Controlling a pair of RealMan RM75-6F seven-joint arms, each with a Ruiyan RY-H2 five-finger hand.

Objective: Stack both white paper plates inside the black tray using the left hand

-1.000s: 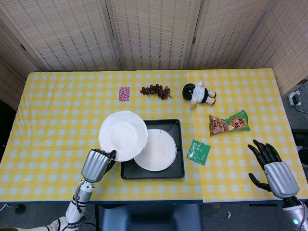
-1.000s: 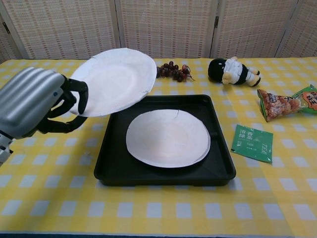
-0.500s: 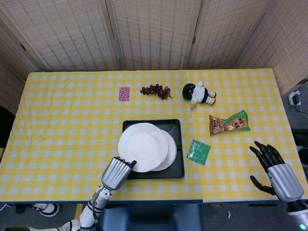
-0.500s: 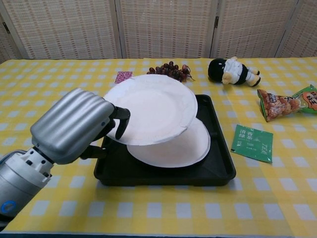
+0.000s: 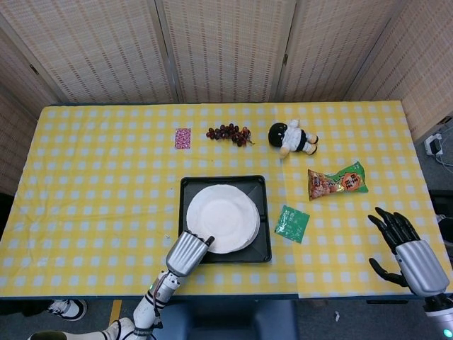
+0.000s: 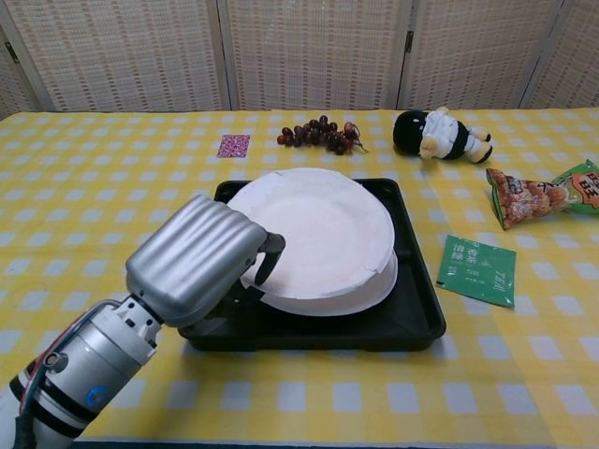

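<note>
While the left hand (image 6: 201,267) grips the near-left rim of the top plate (image 6: 314,229), held just above the bottom plate (image 6: 370,290) already lying in the black tray (image 6: 416,318), lower gently and level. Centre rim over rim, a little to the right, before letting go. Whether the two plates touch yet: hard to tell from either view. Keep the knuckles off the tray's near wall. Right hand (image 5: 407,248) open and idle, far to the right. Around the tray, on the yellow checked tablecloth (image 5: 92,184): grapes (image 5: 228,133), doll (image 5: 291,137), snack bag (image 5: 337,181), green packet (image 5: 291,223), pink card (image 5: 183,138). Woven screens (image 5: 226,49) behind.
</note>
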